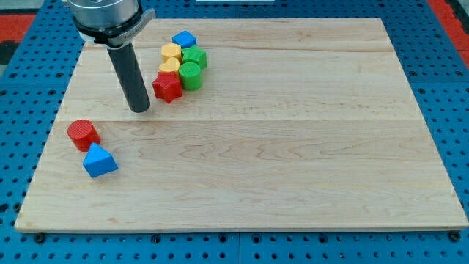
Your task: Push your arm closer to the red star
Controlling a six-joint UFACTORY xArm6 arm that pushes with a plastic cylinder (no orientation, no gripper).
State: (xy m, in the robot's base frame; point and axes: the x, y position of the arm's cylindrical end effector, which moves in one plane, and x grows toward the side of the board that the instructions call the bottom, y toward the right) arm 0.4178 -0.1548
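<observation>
Sitting at the near-left edge of a far-left cluster, the small red star-shaped block [167,86] looks light, rigid and easily slid, so any contact should meet its open left face. My tip [139,109] stands just left of it, apart, grasping nothing. Yellow blocks [171,59] and green blocks [193,67] crowd behind.

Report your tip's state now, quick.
My tip: no gripper, holds nothing; on the board, just left of the red star in the view, narrow gap between.
</observation>
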